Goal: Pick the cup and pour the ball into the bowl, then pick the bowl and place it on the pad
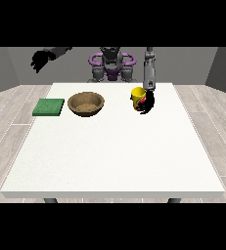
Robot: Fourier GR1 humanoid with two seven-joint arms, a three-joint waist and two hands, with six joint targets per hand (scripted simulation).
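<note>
On the white table [114, 156], the brown bowl [86, 103] sits left of centre, right of the green pad [49, 107]. The hand at the view's right [146, 103] touches the upright yellow cup [137, 96]; its fingers' state is unclear. The hand at the view's left [38, 60] hangs raised, fingers curled.

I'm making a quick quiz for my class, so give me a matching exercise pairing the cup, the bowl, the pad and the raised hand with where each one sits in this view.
Things:
1. cup
2. bowl
3. pad
4. raised hand

Places:
A. table's left edge
B. above the table, upper left
C. beside the hand at the view's right
D. between pad and cup

Pairs: 1-C, 2-D, 3-A, 4-B
</note>
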